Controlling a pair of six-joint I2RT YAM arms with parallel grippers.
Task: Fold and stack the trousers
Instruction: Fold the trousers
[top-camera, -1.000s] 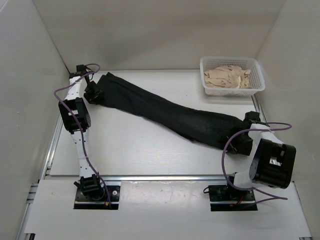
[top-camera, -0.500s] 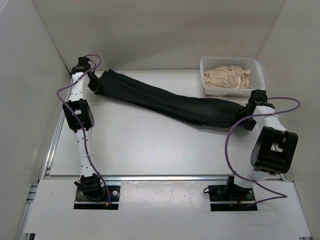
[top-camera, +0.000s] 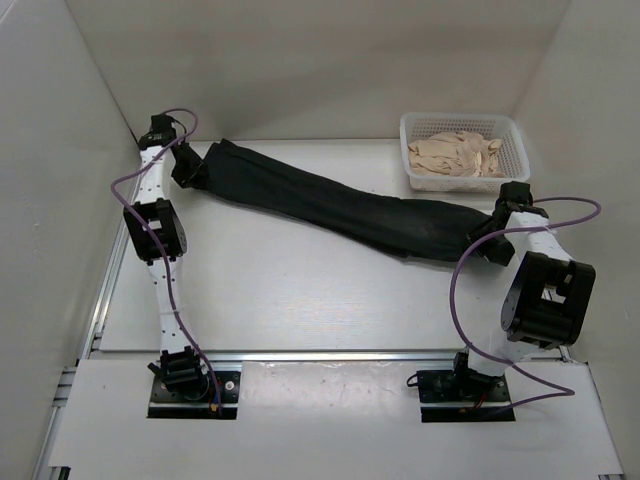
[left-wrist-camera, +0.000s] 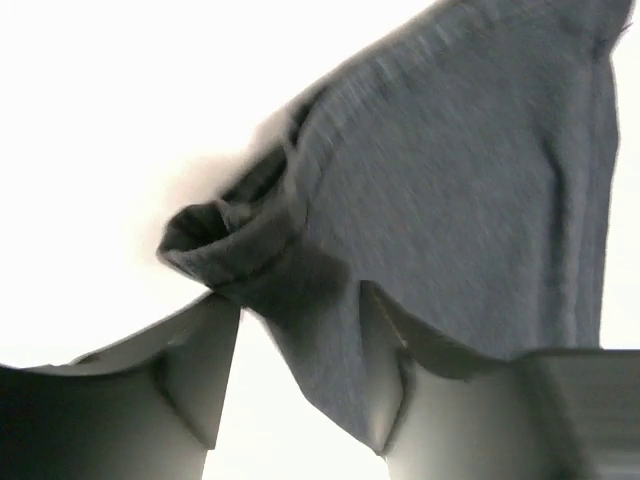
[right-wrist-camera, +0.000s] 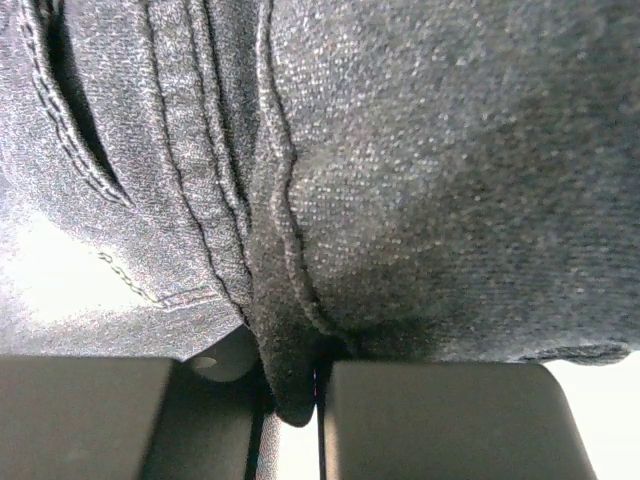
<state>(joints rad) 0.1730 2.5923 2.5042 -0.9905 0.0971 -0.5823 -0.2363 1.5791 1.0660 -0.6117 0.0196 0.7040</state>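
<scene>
The black trousers (top-camera: 330, 205) lie stretched in a long diagonal band from the back left of the table to the right side. At the back-left end, my left gripper (top-camera: 190, 168) has its jaws apart around the hem. In the left wrist view (left-wrist-camera: 298, 300) a fold of the trousers (left-wrist-camera: 470, 180) hangs between the fingers (left-wrist-camera: 200, 370), against the right one, with a bright gap on the left. My right gripper (top-camera: 490, 235) is at the waist end. In the right wrist view (right-wrist-camera: 300, 365) it is shut on a pinched ridge of trousers (right-wrist-camera: 420, 180) with seams and a pocket.
A white mesh basket (top-camera: 465, 120) holding a beige cloth pile (top-camera: 458, 153) stands at the back right, just behind my right gripper. White walls close in the table on the left, back and right. Purple cables loop off both arms.
Both grippers carried the trousers toward the back of the table and pulled them straighter; the right end moved most. The left jaws have since parted around the hem.
</scene>
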